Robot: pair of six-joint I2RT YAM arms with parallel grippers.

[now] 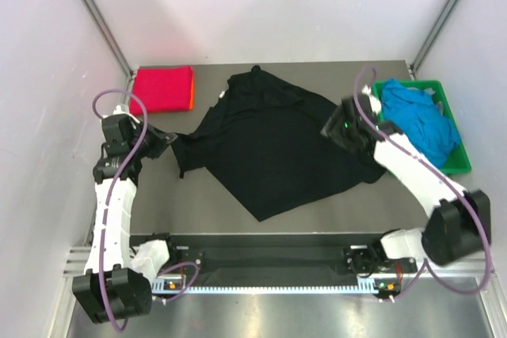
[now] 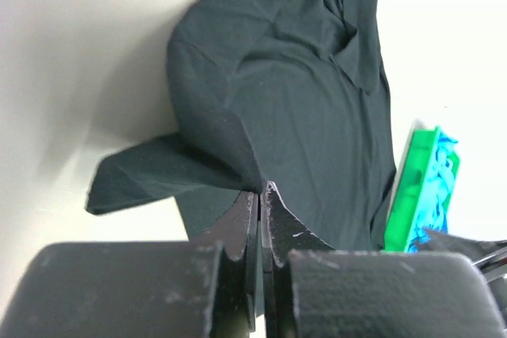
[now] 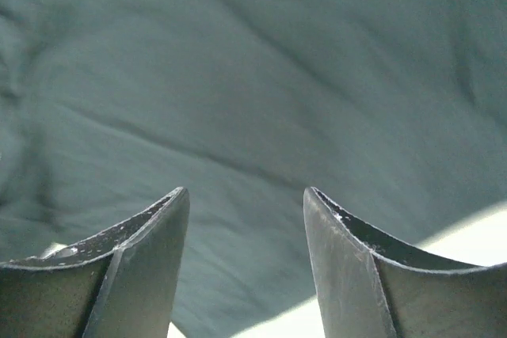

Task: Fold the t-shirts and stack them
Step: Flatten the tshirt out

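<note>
R end effector [image 3: 245, 193] by green crate [image 1: 408, 83]

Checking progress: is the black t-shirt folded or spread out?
Spread out: the black t-shirt lies open, rumpled, on the table, left gripper pinching its edge.

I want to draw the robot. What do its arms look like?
The left arm and right arm are white tubes with chunky black joints. A purple cable loops along each one. The right arm has a tiny green light near its wrist. The jaws are dark grey, curved to narrow tips, with little pale scuffs.
</note>
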